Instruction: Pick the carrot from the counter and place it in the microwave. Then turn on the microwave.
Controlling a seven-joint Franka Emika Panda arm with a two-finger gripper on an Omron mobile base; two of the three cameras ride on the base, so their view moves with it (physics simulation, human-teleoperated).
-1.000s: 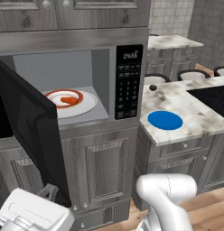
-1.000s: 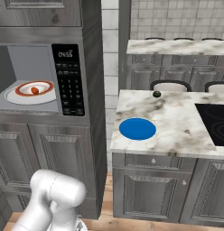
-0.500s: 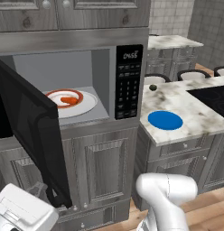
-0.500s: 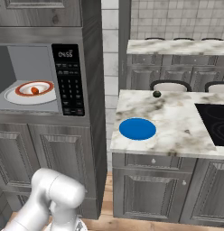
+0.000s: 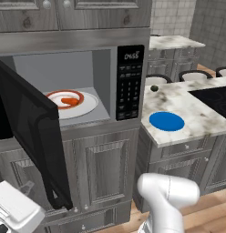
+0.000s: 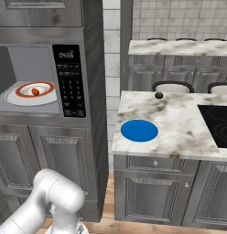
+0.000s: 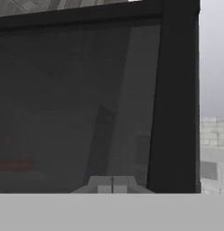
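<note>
The carrot (image 5: 69, 101) lies on a white plate (image 5: 87, 105) inside the open microwave (image 5: 128, 82), while the clenched, empty gripper (image 7: 113, 186) faces the dark glass door (image 5: 30, 132), left of the counter (image 6: 179, 128).

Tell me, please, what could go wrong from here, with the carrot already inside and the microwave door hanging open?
1. The shut gripper sits a little way off the dark glass door. An off-centre push might slip off its frame and leave the black built-in microwave ajar.
2. The small orange carrot lies loose on the white, red-rimmed plate. A slammed door could jolt it.
3. The black keypad panel is beside the opening; pressing it before the door latches probably starts nothing.
</note>
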